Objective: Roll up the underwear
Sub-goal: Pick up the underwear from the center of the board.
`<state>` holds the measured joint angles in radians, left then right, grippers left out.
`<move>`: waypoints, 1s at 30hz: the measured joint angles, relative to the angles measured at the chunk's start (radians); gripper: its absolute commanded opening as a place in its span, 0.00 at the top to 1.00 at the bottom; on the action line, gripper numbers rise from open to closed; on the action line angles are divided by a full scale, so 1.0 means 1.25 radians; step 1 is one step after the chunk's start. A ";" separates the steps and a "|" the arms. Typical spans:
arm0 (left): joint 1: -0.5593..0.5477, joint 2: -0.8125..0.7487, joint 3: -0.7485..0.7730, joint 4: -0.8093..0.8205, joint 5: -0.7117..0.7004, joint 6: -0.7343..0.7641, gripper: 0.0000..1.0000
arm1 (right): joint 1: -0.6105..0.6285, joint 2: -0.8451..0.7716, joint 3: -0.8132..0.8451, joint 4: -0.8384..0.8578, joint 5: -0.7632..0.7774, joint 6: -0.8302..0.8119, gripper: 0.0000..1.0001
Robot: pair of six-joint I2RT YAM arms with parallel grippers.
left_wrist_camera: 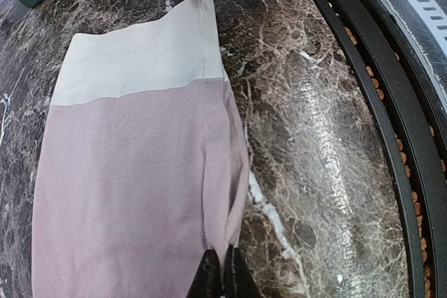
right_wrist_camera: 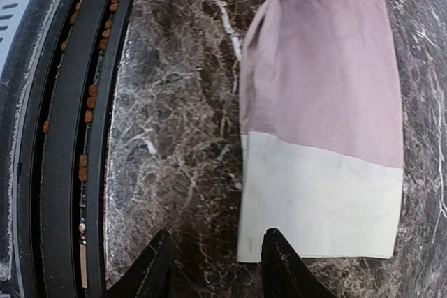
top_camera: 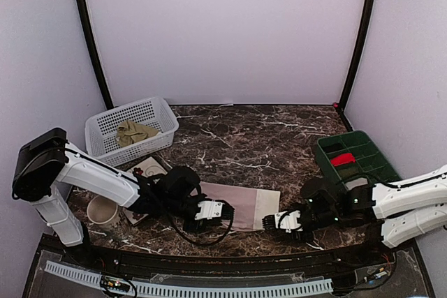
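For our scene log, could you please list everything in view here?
pink underwear: one, dusty pink with cream waistband, flat at near centre
olive underwear: one, olive-khaki, in the basket
basket: one, white, back left
bin: one, green, right side
roll: one, red, in the bin
cup: one, cream, near left
card: one, pale, beside the cup
table: one, dark marble, under everything
left gripper: one, black, shut on the pink underwear's corner
right gripper: one, black, open at the waistband's corner
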<state>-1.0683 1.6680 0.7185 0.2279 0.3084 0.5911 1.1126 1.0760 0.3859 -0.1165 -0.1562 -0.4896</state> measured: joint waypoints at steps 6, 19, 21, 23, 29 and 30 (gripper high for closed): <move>0.022 0.000 0.001 0.000 0.035 -0.021 1.00 | 0.034 0.073 0.010 0.003 0.052 -0.019 0.57; 0.060 0.009 0.054 -0.034 0.105 -0.092 1.00 | 0.037 0.158 0.046 0.010 0.126 -0.041 0.58; 0.064 0.016 0.061 -0.035 0.112 -0.103 1.00 | 0.037 0.162 0.046 0.011 0.129 -0.044 0.59; 0.070 0.026 0.070 -0.038 0.121 -0.113 1.00 | 0.037 0.163 0.047 0.011 0.135 -0.045 0.60; 0.090 0.036 0.082 -0.046 0.158 -0.142 1.00 | 0.037 0.178 0.053 0.021 0.146 -0.048 0.61; 0.095 0.039 0.086 -0.047 0.168 -0.147 1.00 | 0.037 0.181 0.055 0.024 0.147 -0.048 0.61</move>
<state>-0.9497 1.7164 0.8261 0.1688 0.5182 0.4068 1.1587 1.3025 0.4541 -0.0868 0.0273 -0.5491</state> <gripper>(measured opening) 0.045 0.392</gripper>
